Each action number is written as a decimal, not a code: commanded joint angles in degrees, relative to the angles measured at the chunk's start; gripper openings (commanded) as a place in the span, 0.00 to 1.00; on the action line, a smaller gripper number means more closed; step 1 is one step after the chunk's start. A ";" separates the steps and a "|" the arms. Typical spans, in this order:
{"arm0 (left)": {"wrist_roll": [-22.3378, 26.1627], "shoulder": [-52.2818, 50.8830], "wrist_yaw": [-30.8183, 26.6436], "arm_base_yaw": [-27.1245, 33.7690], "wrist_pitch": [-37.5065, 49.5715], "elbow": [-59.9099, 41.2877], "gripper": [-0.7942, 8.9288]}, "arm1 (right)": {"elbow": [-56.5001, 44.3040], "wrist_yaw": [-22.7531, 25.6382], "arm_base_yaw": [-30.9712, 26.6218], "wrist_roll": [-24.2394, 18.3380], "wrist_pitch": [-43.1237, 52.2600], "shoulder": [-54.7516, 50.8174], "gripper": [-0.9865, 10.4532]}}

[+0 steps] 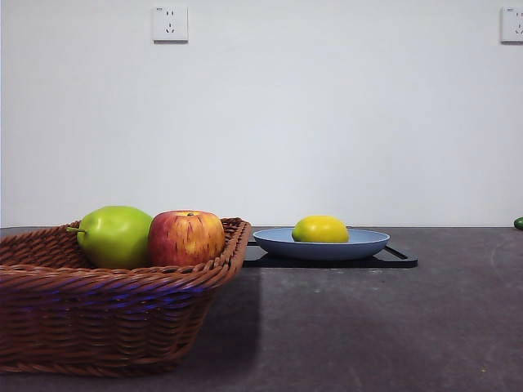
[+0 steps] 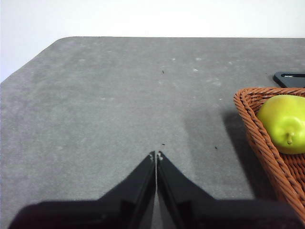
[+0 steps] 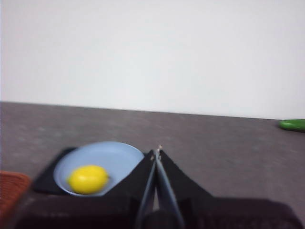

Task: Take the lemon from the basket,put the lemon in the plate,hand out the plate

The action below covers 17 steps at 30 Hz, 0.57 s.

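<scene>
Yellow lemon (image 1: 319, 229) in plate (image 1: 278, 242) on tray (image 1: 400, 260) | left gripper (image 2: 156, 155), right gripper (image 3: 156, 151) pressed together, holding nothing | could roll off if tipped

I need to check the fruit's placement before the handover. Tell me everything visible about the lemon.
The lemon is a smooth yellow oval with a faint green tinge, whole and unmarked. It lies on its side inside the blue-grey plate, touching only the plate's surface, toward one side rather than centred. The plate sits on a black tray. No claw touches the lemon.
</scene>
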 commanded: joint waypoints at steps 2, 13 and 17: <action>-0.20 -0.13 -0.20 0.26 0.48 -0.63 0.09 | -4.96 -5.68 -6.45 -1.07 0.87 -2.64 0.10; -0.20 -0.13 -0.17 0.26 0.48 -0.63 0.09 | -23.02 -19.47 -20.41 1.07 5.09 -11.15 0.10; -0.20 -0.13 -0.17 0.26 0.46 -0.63 0.09 | -25.68 -19.32 -20.94 1.03 5.14 -12.61 0.10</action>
